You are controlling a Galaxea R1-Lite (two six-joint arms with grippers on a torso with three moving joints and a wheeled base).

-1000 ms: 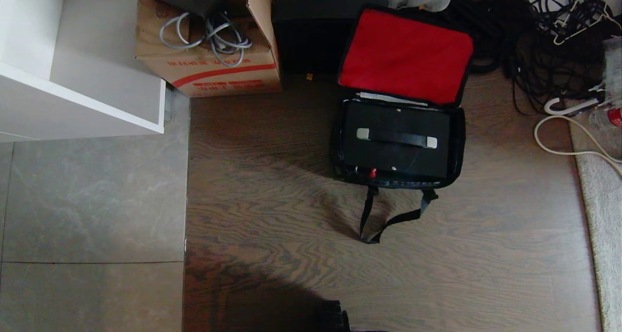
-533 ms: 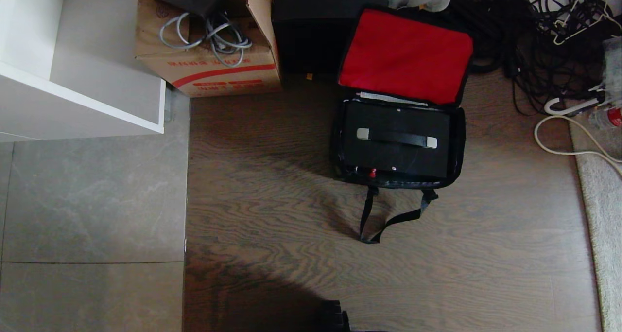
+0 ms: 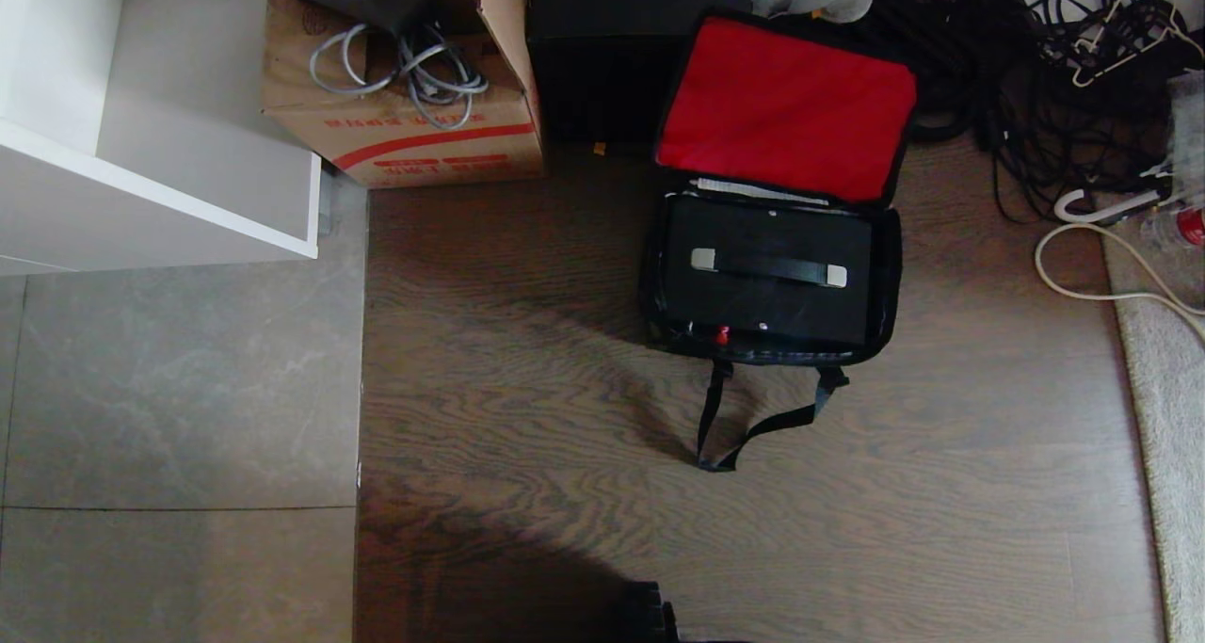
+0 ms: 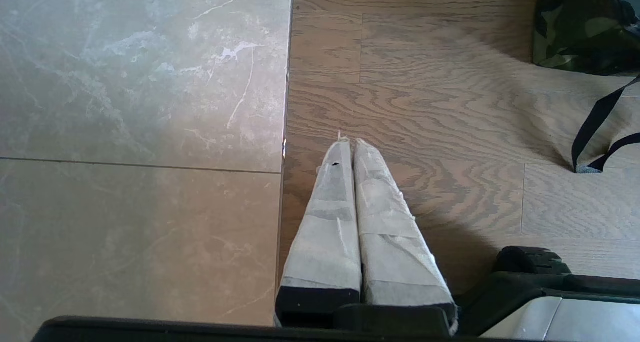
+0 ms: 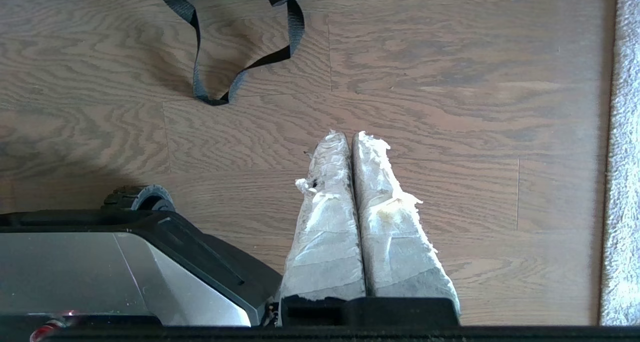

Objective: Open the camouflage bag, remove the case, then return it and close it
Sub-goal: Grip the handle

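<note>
The camouflage bag (image 3: pixel 767 342) is lying open on the wooden floor (image 3: pixel 527 417), ahead of both tools, its red-lined flap (image 3: pixel 786 106) thrown back toward the tall black box (image 3: pixel 602 50). The case (image 3: pixel 764 271) is sitting inside the bag's main compartment, its strap handle (image 3: pixel 767 268) facing up and a small red spot (image 3: pixel 722 336) showing at the near edge. The left tool (image 4: pixel 348 142) is hanging over the floor beside the seam with the grey tiles (image 4: pixel 140 106), its taped fingers pressed together and grasping nothing; the bag is lying well ahead of it and off to its right. The right tool (image 5: pixel 348 134) is likewise clenched and empty, with the bag's loose black strap (image 5: pixel 220 89) lying ahead of it to its left. Neither tool is touching the bag. Whether the case is waiting to come out or is already back in cannot be told, so the step in hand is either lifting the case or closing the flap. Either way, the next move would call for an arm to reach forward to the bag and release its fingers first.
</note>
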